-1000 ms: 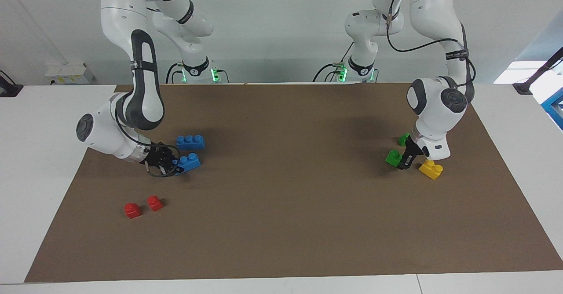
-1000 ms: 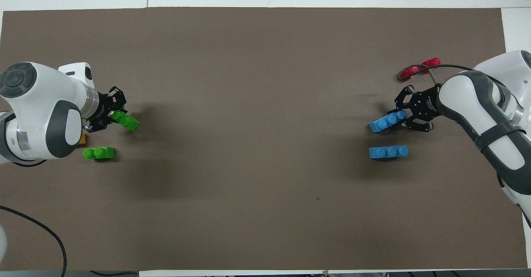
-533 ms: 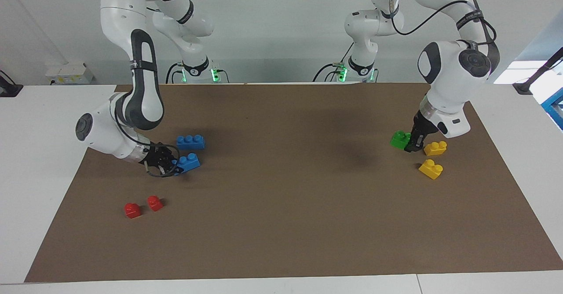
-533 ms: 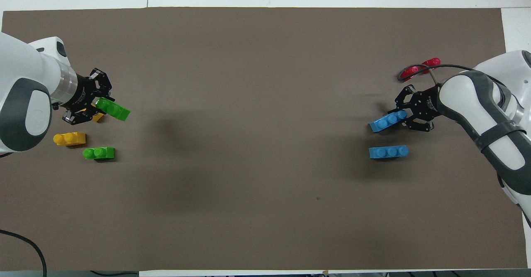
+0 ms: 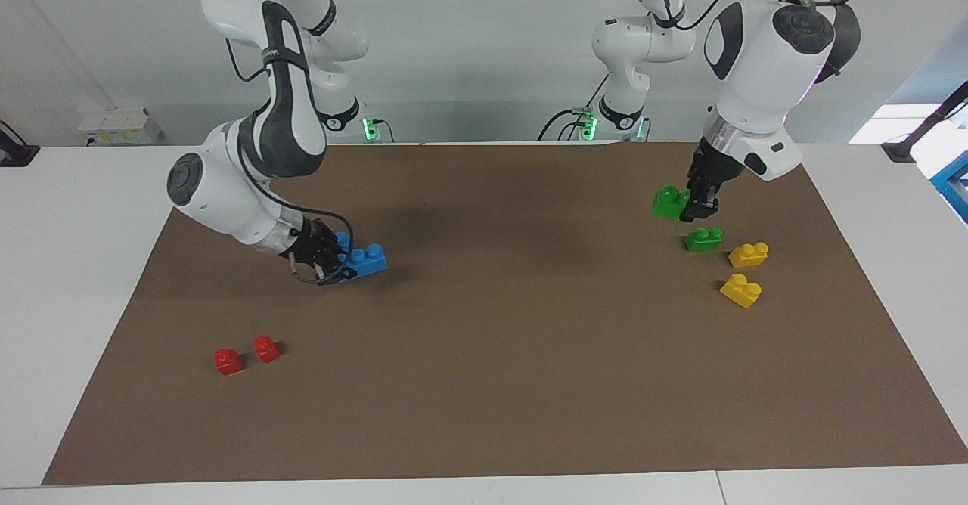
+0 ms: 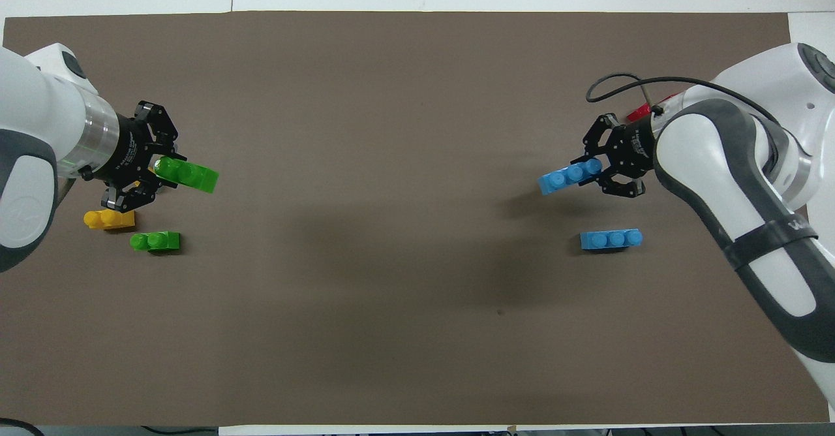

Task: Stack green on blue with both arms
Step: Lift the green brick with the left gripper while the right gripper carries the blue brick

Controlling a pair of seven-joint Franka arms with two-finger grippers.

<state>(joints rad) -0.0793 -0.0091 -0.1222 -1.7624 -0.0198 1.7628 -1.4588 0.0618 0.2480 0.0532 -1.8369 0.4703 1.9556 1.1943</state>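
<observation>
- Facing view: the left gripper point(image 5: 699, 204) hangs in the air at about two o'clock on the brown mat point(image 5: 484, 414), clenched on a green brick point(image 5: 670, 202); the brick rides clear of the mat, above the spare green brick point(image 5: 703, 240) that lies flat.
- Two yellow bricks point(image 5: 748, 254) lie just beside that spare green one, toward the left arm's end.
- The right gripper point(image 5: 333, 257) sits low at about nine o'clock, grasping a blue brick point(image 5: 366, 258) by one end — whether the brick clears the mat I cannot tell.
- Two red bricks point(image 5: 228, 360) rest at about eight o'clock.
- Overhead view: the held green brick point(image 6: 188, 174) juts from the left gripper point(image 6: 158, 165) at nine o'clock; the held blue brick point(image 6: 569, 176) at three o'clock.
- A second blue brick point(image 6: 611, 239) lies on the mat, nearer to the robots.
- Writing on both arms is too small to read.
</observation>
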